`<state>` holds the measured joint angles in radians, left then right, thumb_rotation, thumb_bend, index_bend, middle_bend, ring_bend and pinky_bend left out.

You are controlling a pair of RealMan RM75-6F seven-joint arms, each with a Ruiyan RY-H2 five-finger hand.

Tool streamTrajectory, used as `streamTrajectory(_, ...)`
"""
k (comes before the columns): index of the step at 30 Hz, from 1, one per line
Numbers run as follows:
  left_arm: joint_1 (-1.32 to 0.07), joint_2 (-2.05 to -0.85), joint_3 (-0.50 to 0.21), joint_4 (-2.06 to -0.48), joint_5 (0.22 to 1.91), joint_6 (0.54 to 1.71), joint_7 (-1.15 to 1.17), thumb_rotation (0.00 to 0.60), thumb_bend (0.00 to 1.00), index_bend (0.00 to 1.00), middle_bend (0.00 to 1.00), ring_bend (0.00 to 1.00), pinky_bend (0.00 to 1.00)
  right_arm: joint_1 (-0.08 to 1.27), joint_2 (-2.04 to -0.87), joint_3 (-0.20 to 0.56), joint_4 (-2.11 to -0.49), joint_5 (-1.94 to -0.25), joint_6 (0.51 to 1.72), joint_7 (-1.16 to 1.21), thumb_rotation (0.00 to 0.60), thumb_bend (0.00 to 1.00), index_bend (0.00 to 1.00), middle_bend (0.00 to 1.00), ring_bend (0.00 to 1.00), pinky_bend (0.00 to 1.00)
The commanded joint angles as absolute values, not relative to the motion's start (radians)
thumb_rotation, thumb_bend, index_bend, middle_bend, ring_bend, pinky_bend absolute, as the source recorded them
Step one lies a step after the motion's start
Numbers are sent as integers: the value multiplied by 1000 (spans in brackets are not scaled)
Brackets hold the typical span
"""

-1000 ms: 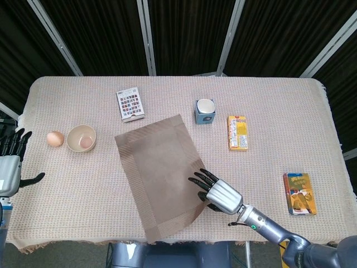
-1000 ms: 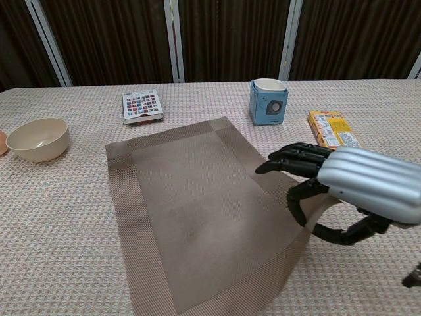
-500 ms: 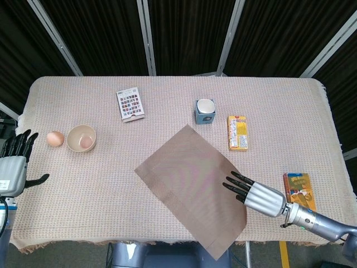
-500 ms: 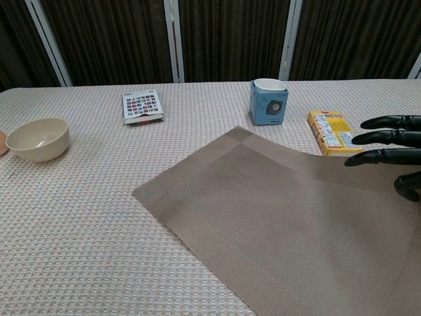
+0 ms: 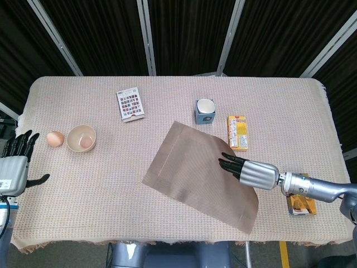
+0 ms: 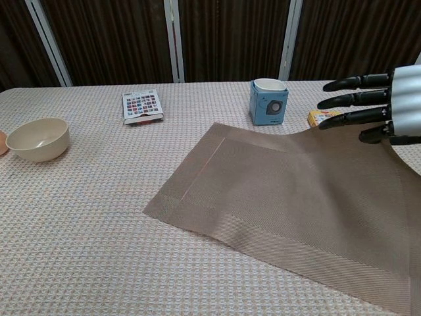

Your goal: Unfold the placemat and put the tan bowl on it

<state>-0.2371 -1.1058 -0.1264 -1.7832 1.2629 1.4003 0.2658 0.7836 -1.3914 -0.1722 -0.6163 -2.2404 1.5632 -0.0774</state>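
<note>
Swung counterclockwise since a moment earlier, the brown placemat [image 5: 198, 173] lies unfolded at the table's centre-right, its right side lifted by the right hand [image 5: 248, 172], fingers extended. The tan bowl [image 5: 81, 138] waits far left, unmoved, near the spread, empty left hand [image 5: 15, 166].

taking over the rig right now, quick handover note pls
Right hand: holds the placemat, lifting its right side off the table; fingers extended.
Left hand: open, empty, at the table's left edge.
Tan bowl: far left, next to an egg, well clear of the mat.
Done: mat unfolded, though skewed and not flat.
Left: lay the mat flat, release it, set the bowl on it.
</note>
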Motion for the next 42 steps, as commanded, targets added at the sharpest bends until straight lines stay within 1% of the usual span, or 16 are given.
streamTrajectory(1, -235, -1106, -126, -1786, 1264, 1402, 265, 600, 0, 0, 0, 0, 0, 820, -1425, -175, -563, -2252, 1552, -85, 600, 396, 286, 125, 0, 0)
streamTrajectory(2, -235, -1105, -125, -1786, 1265, 1402, 264, 600, 0, 0, 0, 0, 0, 823, -1429, -177, -557, -2253, 1549, -86, 600, 395, 413, 118, 0, 0)
streamTrajectory(3, -235, -1105, -125, -1786, 1265, 1403, 265, 600, 0, 0, 0, 0, 0, 830, -1436, -179, -543, -2253, 1542, -89, 600, 390, 607, 110, 0, 0)
streamTrajectory(4, -234, -1105, -125, -1786, 1266, 1403, 265, 600, 0, 0, 0, 0, 0, 835, -1442, -180, -532, -2251, 1539, -90, 600, 385, 708, 103, 0, 0)
streamTrajectory(5, -233, -1104, -124, -1787, 1267, 1403, 264, 600, 0, 0, 0, 0, 0, 838, -1448, -178, -522, -2245, 1537, -87, 600, 376, 772, 87, 0, 0)
streamTrajectory(6, -233, -1104, -124, -1787, 1268, 1403, 263, 600, 0, 0, 0, 0, 0, 839, -1451, -176, -518, -2241, 1538, -83, 600, 356, 750, 59, 0, 0)
streamTrajectory(8, -231, -1103, -122, -1787, 1270, 1404, 263, 600, 0, 0, 0, 0, 0, 841, -1462, -165, -499, -2219, 1549, -63, 600, 244, 522, 19, 0, 0)
streamTrajectory(10, -230, -1103, -120, -1787, 1274, 1404, 263, 600, 0, 0, 0, 0, 0, 830, -1473, -143, -478, -2183, 1561, -53, 600, 44, 92, 0, 0, 0)
streamTrajectory(11, -230, -1104, -119, -1787, 1276, 1404, 263, 600, 0, 0, 0, 0, 0, 817, -1480, -123, -471, -2150, 1558, -51, 600, 10, 11, 0, 0, 0)
streamTrajectory(15, -230, -1105, -117, -1786, 1282, 1402, 263, 600, 0, 0, 0, 0, 0, 765, -1497, -63, -474, -2042, 1566, -34, 600, 0, 0, 0, 0, 0)
streamTrajectory(19, -232, -1107, -114, -1785, 1291, 1400, 266, 600, 0, 0, 0, 0, 0, 698, -1484, -5, -531, -1932, 1593, -14, 600, 0, 0, 0, 0, 0)
streamTrajectory(21, -234, -1108, -111, -1782, 1302, 1398, 267, 600, 0, 0, 0, 0, 0, 657, -1465, 20, -585, -1877, 1607, 7, 600, 0, 0, 0, 0, 0)
streamTrajectory(25, -243, -1118, -97, -1774, 1334, 1383, 274, 600, 0, 0, 0, 0, 0, 555, -1396, 54, -765, -1758, 1608, 53, 600, 0, 0, 0, 0, 0)
streamTrajectory(31, -277, -1150, -76, -1753, 1392, 1338, 289, 600, 0, 0, 0, 0, 0, 422, -1296, 53, -1026, -1652, 1620, 26, 600, 0, 0, 0, 0, 0)
streamTrajectory(35, -326, -1203, -65, -1692, 1467, 1290, 276, 600, 0, 0, 0, 0, 0, 326, -1207, 20, -1290, -1585, 1606, -44, 600, 0, 0, 0, 0, 0)
streamTrajectory(42, -446, -1309, -60, -1565, 1571, 1167, 214, 600, 0, 0, 0, 0, 0, 239, -1148, -14, -1580, -1496, 1572, -116, 600, 0, 0, 0, 0, 0)
